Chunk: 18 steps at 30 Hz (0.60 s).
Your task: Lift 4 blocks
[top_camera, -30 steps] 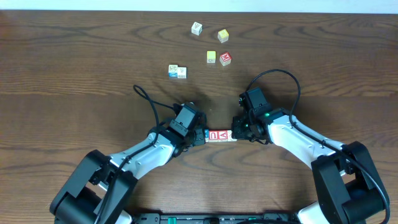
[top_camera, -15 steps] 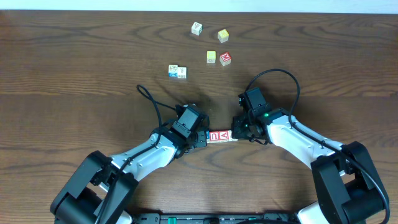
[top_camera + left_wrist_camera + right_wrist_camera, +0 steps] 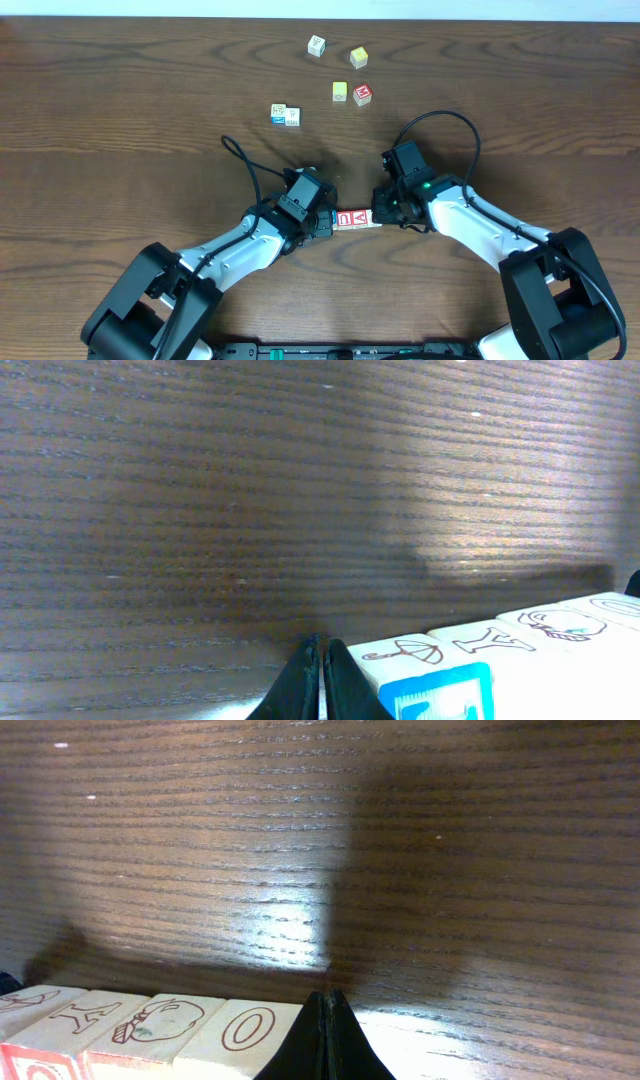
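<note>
I hold the left gripper [image 3: 327, 222] and right gripper [image 3: 379, 213], fingers pressed together, against the ends of the four blocks [image 3: 352, 217]; the row looks pinned; a clear lift remains, I judge.

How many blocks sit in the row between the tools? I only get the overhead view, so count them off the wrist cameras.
Observer: Four. The right wrist view shows the blocks side by side in one row, with line drawings and letters on the faces toward that camera.
Operator: Report the left tool.
Observer: The left tool is shut, closed to a point. The umbrella block at that end of the row is right beside its tip.
Operator: Now the right tool.
Observer: The right tool is shut too. Its tip is next to the O block at the other end of the row.
</note>
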{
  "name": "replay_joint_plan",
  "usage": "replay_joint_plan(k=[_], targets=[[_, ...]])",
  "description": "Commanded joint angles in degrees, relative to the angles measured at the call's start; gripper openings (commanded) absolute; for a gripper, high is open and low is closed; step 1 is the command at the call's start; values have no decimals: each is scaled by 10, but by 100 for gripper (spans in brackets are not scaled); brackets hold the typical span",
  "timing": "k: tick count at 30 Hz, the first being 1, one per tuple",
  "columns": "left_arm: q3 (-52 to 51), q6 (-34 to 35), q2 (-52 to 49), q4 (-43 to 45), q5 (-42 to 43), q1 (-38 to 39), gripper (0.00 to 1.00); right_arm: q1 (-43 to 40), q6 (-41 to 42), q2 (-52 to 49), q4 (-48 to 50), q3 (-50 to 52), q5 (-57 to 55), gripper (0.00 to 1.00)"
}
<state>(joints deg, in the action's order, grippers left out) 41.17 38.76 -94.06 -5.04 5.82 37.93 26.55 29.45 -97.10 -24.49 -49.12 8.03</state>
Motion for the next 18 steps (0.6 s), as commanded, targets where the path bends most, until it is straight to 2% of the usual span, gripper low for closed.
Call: replay_joint_plan(k=[1, 18], targets=[[22, -9, -2, 10, 65, 19, 7, 38, -2, -1, 9, -15, 111, 2], [22, -32, -2, 7, 65, -14, 8, 38, -2, -1, 7, -15, 100, 1]])
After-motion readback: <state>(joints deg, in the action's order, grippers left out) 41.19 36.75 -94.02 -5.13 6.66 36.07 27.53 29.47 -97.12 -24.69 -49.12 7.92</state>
